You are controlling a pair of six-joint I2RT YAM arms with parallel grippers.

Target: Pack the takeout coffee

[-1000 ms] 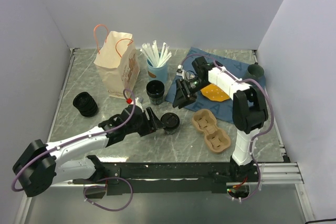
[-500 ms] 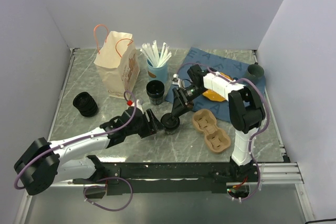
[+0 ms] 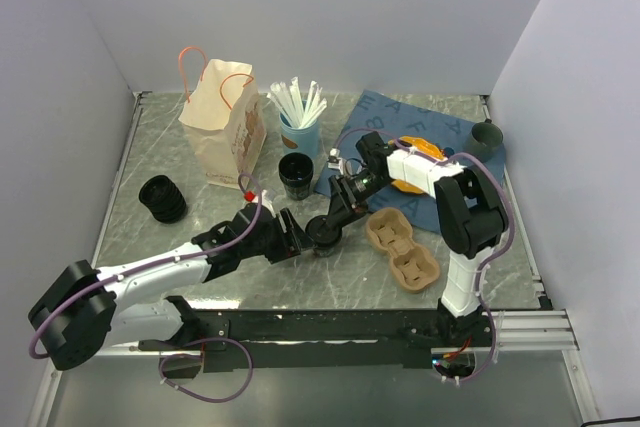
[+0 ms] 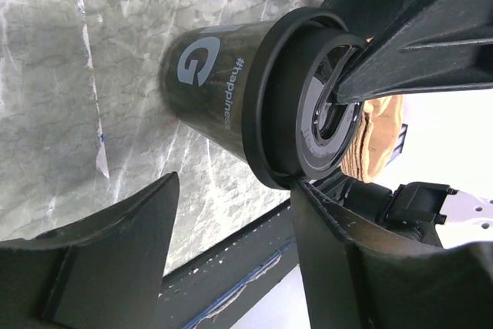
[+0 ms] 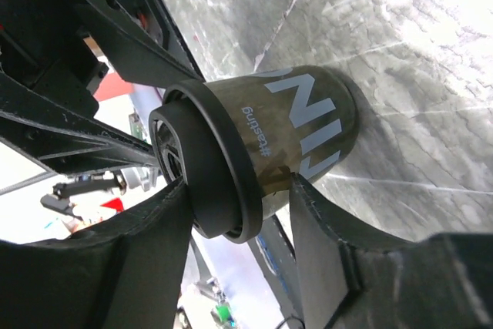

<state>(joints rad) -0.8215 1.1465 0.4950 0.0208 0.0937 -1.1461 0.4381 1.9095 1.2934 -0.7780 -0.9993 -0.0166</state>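
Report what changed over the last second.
The right gripper came off the cloth, down and toward the left arm, to the lidded cup. Its fingers now straddle the cup; whether they grip it is unclear. The left gripper stayed open at the cup's other side. The cup, the bag and the carrier did not move.

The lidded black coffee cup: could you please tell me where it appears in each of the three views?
Top external: the lidded black coffee cup stands low centre, left of the cardboard cup carrier.
Left wrist: the cup fills upper centre, lid toward the right.
Right wrist: the cup lies mid-frame, lid toward the left.
Shared landmark: the marbled tabletop beneath it.
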